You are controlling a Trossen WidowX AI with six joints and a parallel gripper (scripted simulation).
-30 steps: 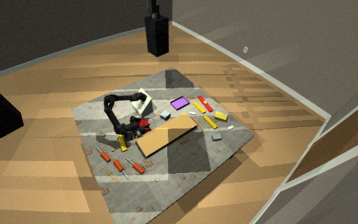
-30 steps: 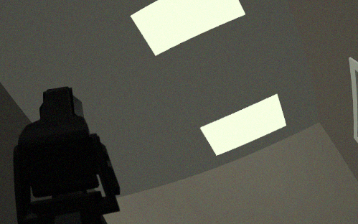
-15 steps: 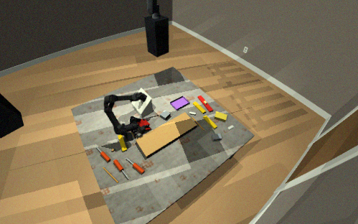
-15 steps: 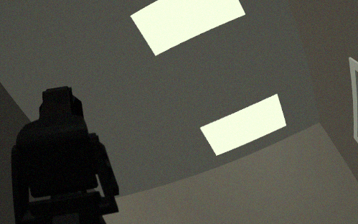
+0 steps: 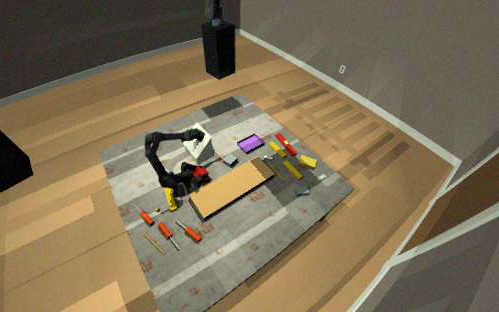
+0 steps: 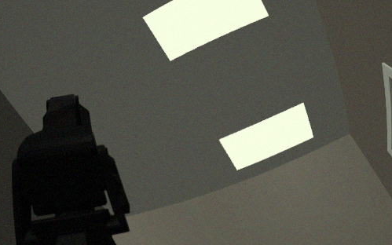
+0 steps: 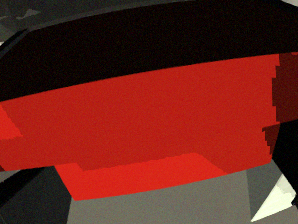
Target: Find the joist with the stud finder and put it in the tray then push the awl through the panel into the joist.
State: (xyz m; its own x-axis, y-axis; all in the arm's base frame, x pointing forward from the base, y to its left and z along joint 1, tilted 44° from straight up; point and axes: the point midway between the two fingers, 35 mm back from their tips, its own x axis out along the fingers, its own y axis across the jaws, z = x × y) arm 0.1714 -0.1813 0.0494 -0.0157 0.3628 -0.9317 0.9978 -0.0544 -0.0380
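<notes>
The stud finder (image 5: 200,173) (image 7: 150,117), red with a black upper part, is at the back left edge of the wooden floor panel (image 5: 232,189). My gripper (image 5: 195,172) is shut on it; the red body fills the wrist view, with dark finger parts at both lower sides. Whether it touches the panel is hidden. The purple tray (image 5: 250,143) lies behind the panel. Three orange-handled tools (image 5: 147,218) (image 5: 165,230) (image 5: 192,234) lie at the left; which one is the awl I cannot tell.
A yellow tool (image 5: 170,199) lies near the arm, a thin stick (image 5: 154,244) at front left. A white angular block (image 5: 198,145) and grey box (image 5: 230,160) stand behind. A red tool (image 5: 286,144) and yellow pieces (image 5: 293,170) (image 5: 308,161) lie right. The exterior view shows a dark arm part (image 6: 60,169).
</notes>
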